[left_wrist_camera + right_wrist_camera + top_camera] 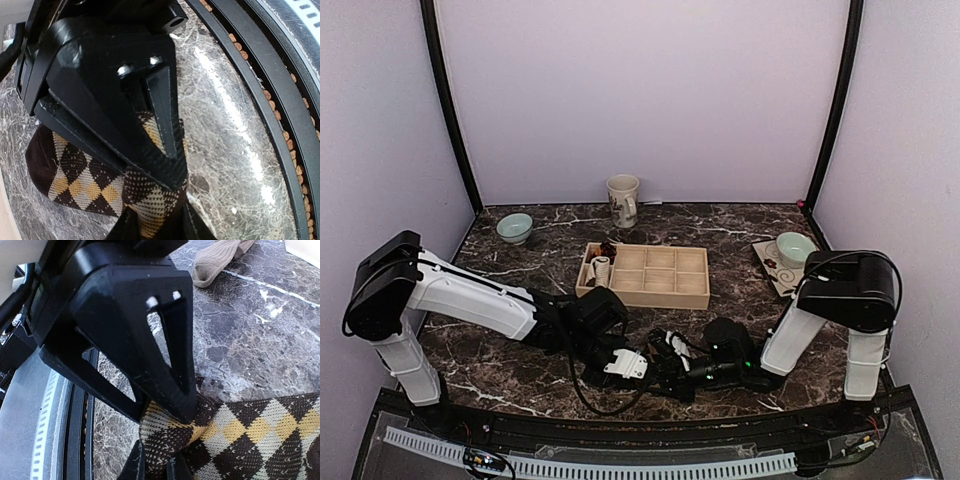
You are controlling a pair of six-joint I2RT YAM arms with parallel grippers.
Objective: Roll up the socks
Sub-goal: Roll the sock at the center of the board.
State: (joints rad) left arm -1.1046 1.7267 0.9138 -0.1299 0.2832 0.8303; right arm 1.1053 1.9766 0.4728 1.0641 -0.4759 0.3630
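The left gripper (176, 199) is low over the table (740, 225) near its front edge, jaws drawn narrow with a bunch of the argyle sock (82, 175) gathered between the tips. It looks like a pinch on the fabric, with the rest of that end spreading flat on the marble to one side.

The sock lies in front of the tray (695, 298), stretched between the two arms.

The right gripper (162, 437) meets it from the other side, jaws nearly closed on a fold of the same sock. The checked body runs away flat from its tips. The tan sock (220, 257) lies limp on the marble well apart, beyond this gripper, and no gripper touches it.

The step in hand seems to be starting the roll on the argyle sock, and the roll is not yet formed. To do it well:

- One end should act as the anchor, pressed low and taut, so the fabric does not drag across the slick marble.
- The other end should turn over onto the body in short, tight folds, never lifting high, or the roll will slacken.
- Both pinches hold only a small gather, so a hard pull could slip one free.
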